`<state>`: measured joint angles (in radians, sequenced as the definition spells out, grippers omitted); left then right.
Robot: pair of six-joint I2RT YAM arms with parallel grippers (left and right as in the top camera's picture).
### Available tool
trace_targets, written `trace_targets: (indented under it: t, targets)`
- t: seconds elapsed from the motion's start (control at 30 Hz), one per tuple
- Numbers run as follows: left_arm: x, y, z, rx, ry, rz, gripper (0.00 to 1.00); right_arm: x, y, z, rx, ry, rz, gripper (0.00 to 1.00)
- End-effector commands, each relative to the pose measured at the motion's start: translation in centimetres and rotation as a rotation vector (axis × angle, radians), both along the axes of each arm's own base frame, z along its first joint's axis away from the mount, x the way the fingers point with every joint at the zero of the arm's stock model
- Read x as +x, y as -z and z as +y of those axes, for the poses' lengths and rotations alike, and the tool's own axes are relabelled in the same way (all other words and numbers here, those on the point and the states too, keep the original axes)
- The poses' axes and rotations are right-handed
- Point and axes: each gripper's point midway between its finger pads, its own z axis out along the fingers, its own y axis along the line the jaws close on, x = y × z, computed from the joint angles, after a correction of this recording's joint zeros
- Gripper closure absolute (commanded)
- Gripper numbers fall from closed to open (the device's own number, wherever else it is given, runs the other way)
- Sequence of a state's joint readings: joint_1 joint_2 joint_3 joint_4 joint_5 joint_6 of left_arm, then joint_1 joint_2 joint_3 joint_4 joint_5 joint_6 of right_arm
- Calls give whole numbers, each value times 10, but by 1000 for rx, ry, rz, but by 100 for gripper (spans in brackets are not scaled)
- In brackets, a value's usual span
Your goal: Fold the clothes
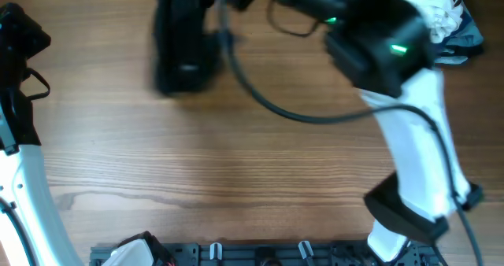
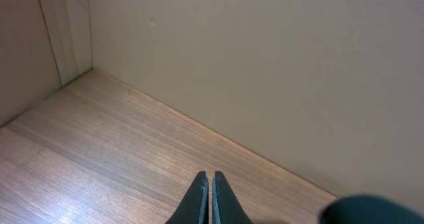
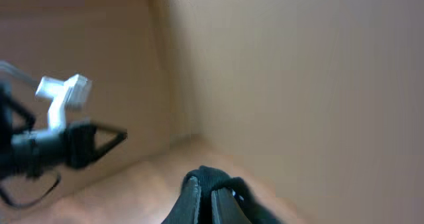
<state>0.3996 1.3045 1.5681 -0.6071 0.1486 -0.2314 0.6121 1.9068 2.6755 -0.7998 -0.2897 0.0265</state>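
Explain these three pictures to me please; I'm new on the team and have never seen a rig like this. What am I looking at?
These show one moment from three cameras. The overhead view looks down on a wooden table with two robot arms. The right arm, white with black joints, reaches toward the far edge, where a blurred dark garment hangs or lies. More clothes, white and blue, sit in the far right corner. The left arm waits at the left edge.

The other two pictures come from cameras on each wrist. The left gripper has its jaws closed on nothing, above bare table near a wall. The right gripper has its jaws pinched on dark cloth, apparently that garment, though the picture is blurred.
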Motion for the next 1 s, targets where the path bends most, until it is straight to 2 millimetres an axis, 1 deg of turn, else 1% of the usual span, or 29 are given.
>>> trace_targets:
  t: [0.0, 0.07, 0.13, 0.17, 0.2, 0.27, 0.3, 0.37, 0.4, 0.43, 0.47, 0.5, 0.53, 0.6, 0.67, 0.7, 0.73, 0.8, 0.87, 0.93, 0.97]
  targets:
    - [1, 0, -1, -17, 6, -4, 96, -3, -44, -83, 26, 230, -87, 96]
    - [0, 2, -1, -20, 6, 4, 96, 20, -14, -101, -30, 277, 5, 96]
    - [-1, 6, -2, -28, 9, 20, 96, 47, 28, -109, -95, 286, 122, 96]
    - [-1, 8, -3, -32, 11, 29, 96, 63, 55, -110, -129, 286, 191, 96]
    - [-1, 13, -3, -39, 12, 46, 96, 74, 75, -108, -155, 275, 236, 96]
    - [0, 26, -3, -57, 11, 88, 96, 99, 124, -98, -214, 243, 338, 96]
    - [1, 35, -2, -70, 11, 117, 96, 112, 153, -92, -249, 231, 390, 96]
    - [3, 56, -2, -101, 11, 189, 96, 134, 203, -84, -299, 224, 481, 96]
    - [3, 70, -4, -117, 17, 238, 96, 143, 224, -82, -322, 221, 512, 96]
    - [5, 79, -5, -129, 22, 267, 96, 149, 238, -80, -336, 219, 532, 96]
    - [11, 96, -12, -143, 44, 319, 96, 157, 257, -80, -351, 220, 563, 96]
    - [16, 106, -17, -137, 70, 349, 96, 163, 266, -81, -355, 224, 576, 96]
    - [21, 115, -26, -135, 103, 375, 96, 168, 270, -84, -353, 232, 578, 96]
    - [32, 133, -53, -123, 212, 431, 96, 177, 271, -94, -340, 254, 573, 96]
    - [37, 153, -86, -116, 328, 498, 96, 182, 270, -106, -331, 276, 574, 96]
    - [37, 166, -108, -115, 396, 543, 96, 185, 271, -114, -323, 292, 583, 96]
    - [36, 183, -137, -98, 496, 605, 96, 187, 271, -122, -314, 309, 596, 96]
    - [30, 212, -174, -65, 619, 712, 96, 191, 274, -137, -310, 334, 610, 96]
    - [20, 250, -209, -32, 739, 842, 96, 193, 275, -148, -308, 352, 620, 96]
    - [15, 286, -235, -21, 830, 938, 96, 193, 277, -154, -310, 360, 629, 96]
    - [12, 298, -245, -22, 873, 965, 96, 193, 277, -155, -312, 361, 631, 96]
